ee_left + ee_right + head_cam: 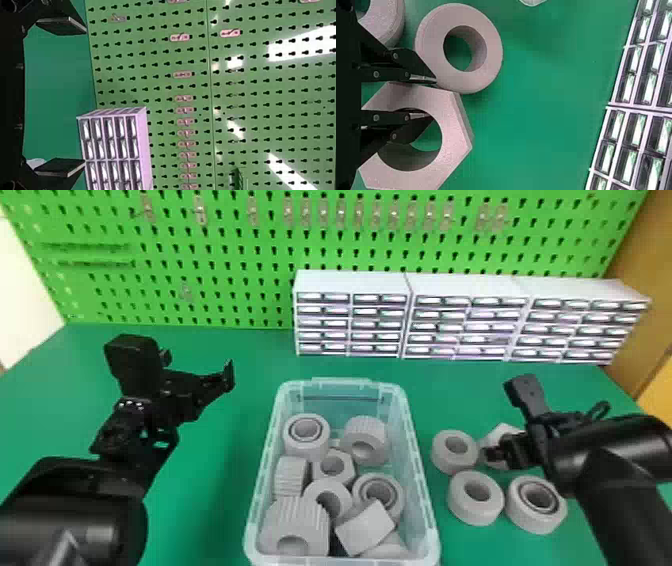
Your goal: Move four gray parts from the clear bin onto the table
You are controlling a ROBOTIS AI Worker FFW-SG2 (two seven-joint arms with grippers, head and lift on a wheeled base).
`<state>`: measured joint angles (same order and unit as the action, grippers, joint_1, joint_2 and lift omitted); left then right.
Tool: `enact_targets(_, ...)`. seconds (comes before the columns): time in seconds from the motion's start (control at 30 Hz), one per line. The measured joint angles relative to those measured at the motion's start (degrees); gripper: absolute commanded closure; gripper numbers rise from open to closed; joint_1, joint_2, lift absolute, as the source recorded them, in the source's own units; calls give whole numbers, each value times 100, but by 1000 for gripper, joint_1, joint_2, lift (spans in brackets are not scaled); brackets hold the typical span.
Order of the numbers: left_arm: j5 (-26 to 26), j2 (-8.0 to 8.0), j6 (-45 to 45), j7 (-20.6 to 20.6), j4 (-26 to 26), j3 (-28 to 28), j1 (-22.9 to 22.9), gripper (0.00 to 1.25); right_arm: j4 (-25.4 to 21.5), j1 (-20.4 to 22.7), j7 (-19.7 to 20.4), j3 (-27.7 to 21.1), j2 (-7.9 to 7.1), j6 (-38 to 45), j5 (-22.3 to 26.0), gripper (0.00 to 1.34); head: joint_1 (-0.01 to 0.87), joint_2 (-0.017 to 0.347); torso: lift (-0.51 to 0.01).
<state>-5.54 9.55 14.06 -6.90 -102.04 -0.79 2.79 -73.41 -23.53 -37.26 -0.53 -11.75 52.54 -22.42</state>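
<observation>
A green table (210, 500) runs back to white drawer cabinets (350, 282). On it stands the clear bin (340, 381), piled with gray parts (300, 522). To its left, the left gripper (200, 365) hangs wide open, empty; to its right, the right gripper (492, 455) is clenched on a gray hexagonal nut (502, 431) (the right wrist view reveals one finger inside its hole). Three gray rings (475, 515) lie near it, one between nut and bin.
</observation>
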Motion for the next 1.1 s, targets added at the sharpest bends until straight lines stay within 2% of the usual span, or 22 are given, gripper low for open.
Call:
enact_targets(0.07, 0, 0, 0, -3, 0, 1, -3, 113, -2, -1, 0, 0, 4, 0, 1, 1076, 678, 34, -50)
enact_targets(0.23, 0, 2, 0, -4, 0, 8, -8, 113, -11, 6, 0, -22, 13, 1, -1, 851, 678, 34, -50)
enact_targets(0.43, 0, 2, 0, -13, 0, 10, -16, 113, -70, 17, 0, -18, 23, 18, -151, 705, 678, 34, -50)
enact_targets(0.97, 0, 0, 0, -13, 0, 9, -15, 113, -120, 33, 0, 1, 41, 37, -239, 700, 678, 34, -50)
enact_targets(1.1, 0, 1, 0, -13, 0, 10, -15, 113, -120, 33, 0, 10, 41, 37, -238, 662, 678, 34, -50)
